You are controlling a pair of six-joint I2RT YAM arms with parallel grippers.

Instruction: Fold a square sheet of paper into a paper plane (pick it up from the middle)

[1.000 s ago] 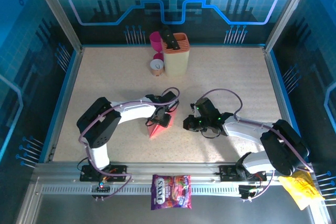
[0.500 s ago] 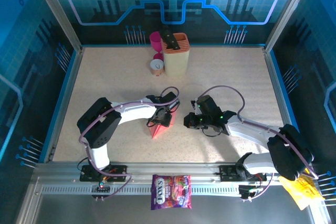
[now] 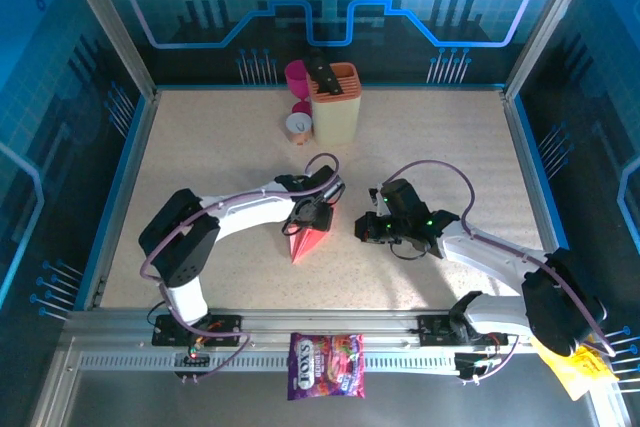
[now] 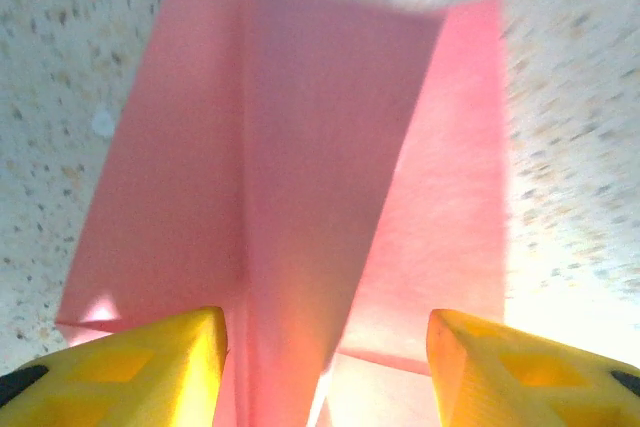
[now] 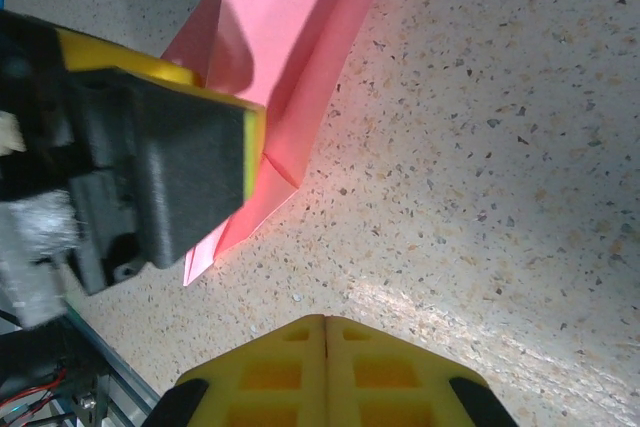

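Paper plane (image 3: 308, 239) lies on the table (image 3: 450, 147), centre-near, nose toward the near edge. Left gripper (image 3: 313, 215) sits over its tail, jaws partway apart astride the raised centre fold, nothing clamped. Right gripper (image 3: 362, 230) is just beside it, fingers pressed together, empty. Risk: closing off-centre pinches one wing, crumpling the crease or dragging the plane.
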